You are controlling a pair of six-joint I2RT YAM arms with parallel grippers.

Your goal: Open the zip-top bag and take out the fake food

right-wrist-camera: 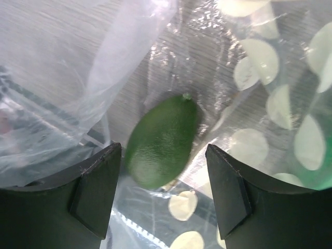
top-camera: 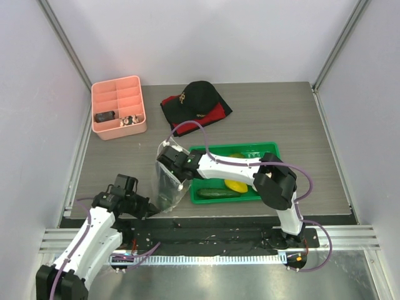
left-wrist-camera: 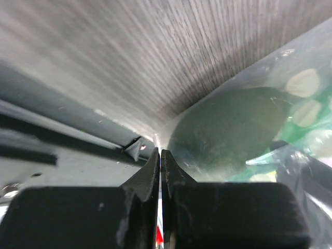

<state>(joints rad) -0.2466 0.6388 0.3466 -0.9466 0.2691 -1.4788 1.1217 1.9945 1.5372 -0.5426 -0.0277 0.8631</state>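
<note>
The clear, crinkly soft plastic zip-top bag is standing slumped on the grey wood-grain surface, left of centre in the overhead view, just beside the green plastic tray. The left claw is pressing its fingers together, apparently pinching the film at the bag's lower corner. The right claw is holding its fingers apart on either side of a bumpy, dark green plastic avocado lying inside the bag, without clearly touching it. The film is looking thin, floppy and slippery, likely best pinched at an edge. The avocado is looking light, rigid and rounded, probably best gripped across its narrower width. A dark green toy cucumber and yellow pieces are lying in the tray.
</note>
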